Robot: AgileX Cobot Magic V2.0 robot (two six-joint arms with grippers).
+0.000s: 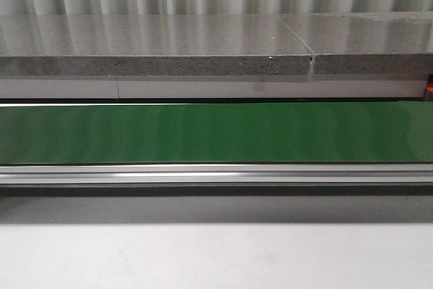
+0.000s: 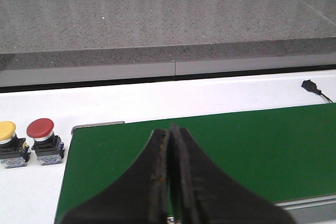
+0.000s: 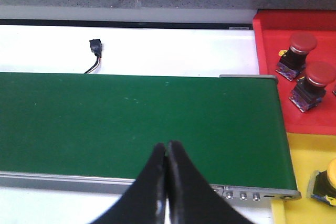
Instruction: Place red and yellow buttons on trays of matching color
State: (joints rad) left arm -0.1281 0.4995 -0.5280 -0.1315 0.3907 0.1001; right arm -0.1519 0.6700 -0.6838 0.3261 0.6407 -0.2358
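In the left wrist view a yellow button and a red button stand side by side on the white table beside the end of the green belt. My left gripper is shut and empty above that belt. In the right wrist view two red buttons sit on the red tray, and a yellow button sits on the yellow tray. My right gripper is shut and empty over the belt's near edge. No gripper shows in the front view.
The green conveyor belt runs across the front view with a metal rail along its near side. A grey stone ledge lies behind it. A small black connector with wires lies on the white surface beyond the belt.
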